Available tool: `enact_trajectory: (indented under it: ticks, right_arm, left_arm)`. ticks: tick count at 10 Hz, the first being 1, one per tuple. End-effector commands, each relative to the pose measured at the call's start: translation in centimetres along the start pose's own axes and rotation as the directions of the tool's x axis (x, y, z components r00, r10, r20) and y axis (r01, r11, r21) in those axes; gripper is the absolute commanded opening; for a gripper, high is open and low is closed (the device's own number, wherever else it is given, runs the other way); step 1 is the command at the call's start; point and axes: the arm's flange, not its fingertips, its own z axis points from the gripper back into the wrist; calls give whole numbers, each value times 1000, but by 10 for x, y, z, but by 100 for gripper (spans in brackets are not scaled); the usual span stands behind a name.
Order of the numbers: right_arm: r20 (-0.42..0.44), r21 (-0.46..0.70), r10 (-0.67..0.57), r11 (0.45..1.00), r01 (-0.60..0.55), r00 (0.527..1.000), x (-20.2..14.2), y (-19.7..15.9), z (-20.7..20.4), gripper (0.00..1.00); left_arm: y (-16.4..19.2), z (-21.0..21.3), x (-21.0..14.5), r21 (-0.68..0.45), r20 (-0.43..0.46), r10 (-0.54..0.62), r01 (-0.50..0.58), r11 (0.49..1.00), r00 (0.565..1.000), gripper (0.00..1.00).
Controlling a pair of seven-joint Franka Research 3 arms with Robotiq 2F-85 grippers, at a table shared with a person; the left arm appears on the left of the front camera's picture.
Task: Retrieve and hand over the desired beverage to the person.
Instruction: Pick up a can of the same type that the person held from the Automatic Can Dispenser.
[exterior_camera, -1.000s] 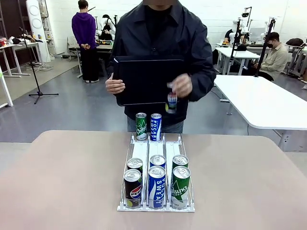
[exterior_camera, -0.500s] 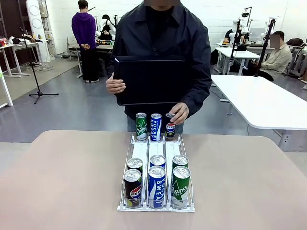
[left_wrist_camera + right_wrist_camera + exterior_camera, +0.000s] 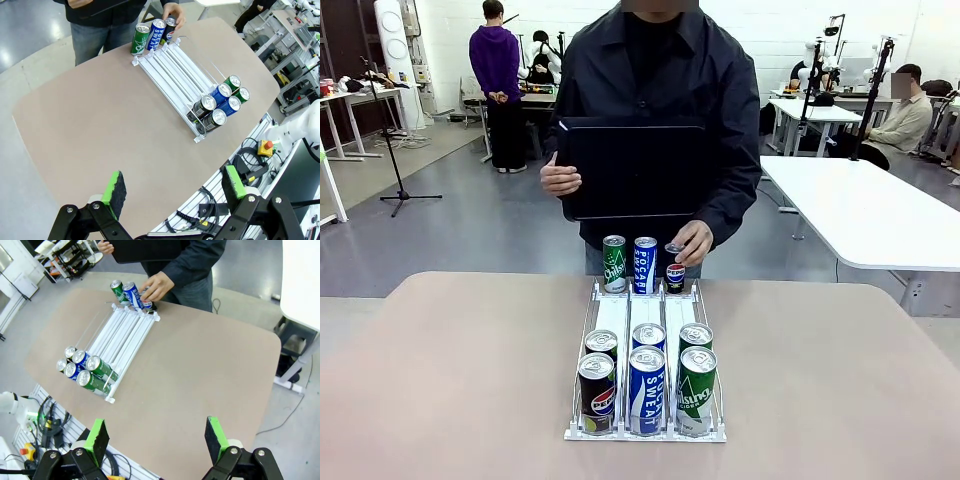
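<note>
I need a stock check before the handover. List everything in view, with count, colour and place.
table: 1, beige, under the rack.
rack: 1, white, three lanes, mid-table.
Pepsi cans: 3, black; two left lane near end, one right lane far end.
Pocari Sweat cans: 3, blue; middle lane, two near, one far.
Chilsung cans: 3, green; two right lane near, one left lane far.
tablet: 1, black, at the person's chest.
person: 1, dark jacket, far side; holding hand on the tablet, other hand on the far Pepsi.
left gripper: black, green pads, open, raised.
right gripper: same, open.
</note>
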Motion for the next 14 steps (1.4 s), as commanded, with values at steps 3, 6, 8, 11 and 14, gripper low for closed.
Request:
enact_trajectory:
  ticks: [3,6,8,11,14]
  right_arm:
    - [7,25,9,1000,-10,1000,0,1,-1,100]
    - [7,25,9,1000,-10,1000,0,1,-1,100]
    - [7,25,9,1000,-10,1000,0,1,-1,100]
    - [7,25,9,1000,-10,1000,0,1,-1,100]
    - [7,25,9,1000,-10,1000,0,1,-1,100]
  left_arm:
    - [1,2,1,-20,5,-14,14,1000,1000,100]
    - [0,0,0,0,0,0,0,1000,1000,100]
    - [-54,-28,44,199,-226,-17,64,978,974,100]
    - [-169,-107,75,540,-317,199,3,842,927,100]
    - [-241,-189,41,680,-242,360,-108,725,901,100]
